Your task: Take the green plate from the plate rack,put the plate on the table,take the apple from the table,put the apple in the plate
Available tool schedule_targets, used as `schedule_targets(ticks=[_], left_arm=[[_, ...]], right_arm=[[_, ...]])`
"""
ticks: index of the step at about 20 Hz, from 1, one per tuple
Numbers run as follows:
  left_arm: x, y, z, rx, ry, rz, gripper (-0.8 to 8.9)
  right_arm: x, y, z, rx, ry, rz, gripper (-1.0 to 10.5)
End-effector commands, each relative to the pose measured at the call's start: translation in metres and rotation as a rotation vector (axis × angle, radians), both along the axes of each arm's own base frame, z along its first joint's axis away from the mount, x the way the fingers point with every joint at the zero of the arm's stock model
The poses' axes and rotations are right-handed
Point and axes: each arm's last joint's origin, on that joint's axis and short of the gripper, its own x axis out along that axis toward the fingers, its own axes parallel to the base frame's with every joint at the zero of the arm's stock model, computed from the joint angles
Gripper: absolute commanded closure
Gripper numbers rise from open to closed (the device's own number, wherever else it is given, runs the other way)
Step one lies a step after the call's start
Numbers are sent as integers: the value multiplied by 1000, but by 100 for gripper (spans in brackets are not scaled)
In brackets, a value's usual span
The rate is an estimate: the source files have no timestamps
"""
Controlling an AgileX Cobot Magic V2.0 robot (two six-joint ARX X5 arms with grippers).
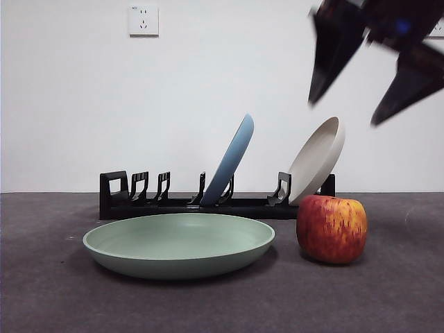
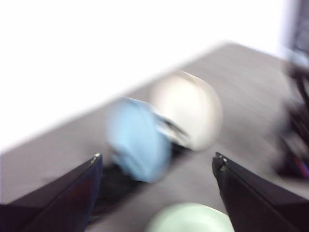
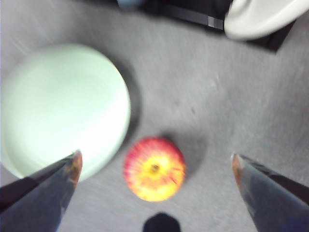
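Nearest the front camera: green plate (image 1: 179, 244), flat on the dark grey table (image 1: 48, 298), right way up, rim level, nothing in it. Behind the plate, across the table along the white wall: long, low black plate rack (image 1: 187, 201), long axis running side to side. Holding two plates on edge: blue plate (image 1: 230, 158) near the middle, beige plate (image 1: 316, 161) at the end nearest the apple, both leaning the same way, hollow faces turned away from the apple's side. Just beside the green plate, apart from its rim and in front of the rack's end: apple (image 1: 331, 228), upright on the table, stem dimple facing up in the right wrist view. High above the apple, at the front view's top corner: right end effector (image 1: 374, 90), dark and blurred, jaws spread wide, gripping nothing, apple (image 3: 154, 168) and green plate (image 3: 60, 108) lying on the table below it. Left end effector (image 2: 157, 166) also spread wide and unladen, aimed through heavy blur at the rack's two plates
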Motion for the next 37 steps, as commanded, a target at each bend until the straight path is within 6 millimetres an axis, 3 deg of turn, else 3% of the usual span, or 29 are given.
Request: schedule_targets(ticks=[1,6,12,14,16,17,22,25,30,32,34,37], left_arm=[[-20,31,10,-30,-57,136,432],[-62,79,18,-42,-134,341,432],[-75,91,14,-12,-123,384,433],[-76,92,10,12,-99,383,433],[-76,92,8,22,-84,384,433],[-76,92,8,24,-83,385,434],[-75,92,8,25,-82,384,436],[-75,92,8,26,-82,383,436],[-76,92,7,36,-73,383,436],[-76,92,7,39,-71,383,436],[-76,92,7,43,-71,382,436],[-76,92,5,57,-60,381,436]], right_arm=[[11,13,-23,-66,65,38,312],[33,32,-73,-132,201,67,317],[43,42,-114,-181,317,71,323],[44,42,-121,-179,350,37,462],[44,43,-121,-177,353,37,873],[44,43,-121,-178,352,38,948],[44,45,-117,-171,338,38,958],[47,53,-95,-141,298,42,958],[49,103,-33,-62,132,165,959],[44,131,-20,-41,87,234,959],[42,154,-20,-41,76,285,959],[42,179,-45,-81,120,330,959]])
